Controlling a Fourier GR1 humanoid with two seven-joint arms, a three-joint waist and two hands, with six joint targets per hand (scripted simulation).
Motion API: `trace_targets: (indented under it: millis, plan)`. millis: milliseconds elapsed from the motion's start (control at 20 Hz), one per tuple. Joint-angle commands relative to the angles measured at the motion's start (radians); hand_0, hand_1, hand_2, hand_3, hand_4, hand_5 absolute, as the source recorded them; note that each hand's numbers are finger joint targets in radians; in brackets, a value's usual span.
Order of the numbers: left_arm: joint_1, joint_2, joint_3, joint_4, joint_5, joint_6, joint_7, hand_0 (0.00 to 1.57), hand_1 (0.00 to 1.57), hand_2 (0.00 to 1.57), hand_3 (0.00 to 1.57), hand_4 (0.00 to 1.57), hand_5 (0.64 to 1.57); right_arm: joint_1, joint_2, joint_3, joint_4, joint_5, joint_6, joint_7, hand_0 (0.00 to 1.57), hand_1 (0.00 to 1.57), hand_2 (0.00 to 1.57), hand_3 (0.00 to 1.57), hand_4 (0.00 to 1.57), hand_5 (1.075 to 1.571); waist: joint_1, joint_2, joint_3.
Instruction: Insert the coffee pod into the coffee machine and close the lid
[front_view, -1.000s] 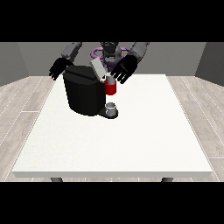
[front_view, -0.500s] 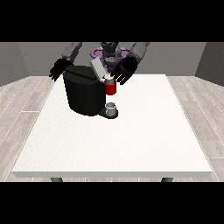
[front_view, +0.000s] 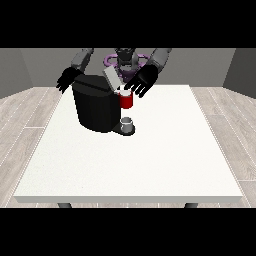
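Standing just left of the desk's (front_view: 150, 165) middle: one black coffee machine (front_view: 97, 105), its grey lid (front_view: 112, 78) raised; one red thing at the machine (front_view: 126, 100); one grey cup (front_view: 127, 122) on its tray. Two hands: view's right hand (front_view: 141, 81), fingers spread above the red thing; view's left hand (front_view: 67, 78), fingers spread, behind the machine.

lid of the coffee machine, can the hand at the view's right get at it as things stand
Probably yes. The hand at the view's right hovers with spread fingers just beside the raised grey lid atop the coffee machine, and nothing visible stands between them.
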Motion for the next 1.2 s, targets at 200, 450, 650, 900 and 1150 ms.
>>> trace_targets:
  millis: [200, 450, 650, 900, 1150]
  plan:
    - [-0.013, 0.0, 0.001, 0.0, -0.003, -0.027, -0.007, 1.06, 1.06, 1.12, 0.95, 0.36, 1.571, 0.024, 0.023, 0.008, 0.034, 0.021, -0.026, -0.045, 0.0, 0.0, 0.0, 0.0, 0.45, 1.571, 0.017, 0.0, -0.0013]
    - [0.02, 0.041, -0.05, 0.014, -0.058, -0.049, -0.082, 0.0, 0.0, 0.38, 0.11, 0.0, 1.571, 0.002, 0.014, 0.0, 0.004, 0.009, -0.029, -0.003, 0.0, 0.0, 0.0, 0.0, 0.37, 1.571, 0.006, 0.016, -0.0015]
    - [0.029, 0.042, -0.04, 0.042, -0.074, -0.023, -0.044, 0.0, 0.0, 0.0, 0.0, 0.0, 1.571, 0.029, -0.012, 0.032, -0.04, 0.013, 0.015, 0.05, 0.0, 0.0, 0.0, 0.0, 0.34, 1.571, -0.039, -0.006, -0.0016]
    - [0.006, 0.032, -0.053, 0.003, -0.073, -0.073, -0.065, 0.0, 0.0, 0.0, 0.0, 0.0, 1.571, 0.001, 0.004, -0.013, 0.022, 0.009, -0.025, -0.024, 0.0, 0.0, 0.0, 0.0, 0.42, 1.571, 0.032, -0.018, -0.0011]
    - [0.031, -0.023, -0.05, -0.005, -0.073, -0.053, -0.029, 0.0, 0.0, 0.0, 0.0, 0.0, 1.571, 0.041, 0.005, -0.004, 0.032, -0.011, 0.011, -0.02, 0.0, 0.0, 0.0, 0.0, 0.38, 1.571, 0.037, -0.059, -0.0011]
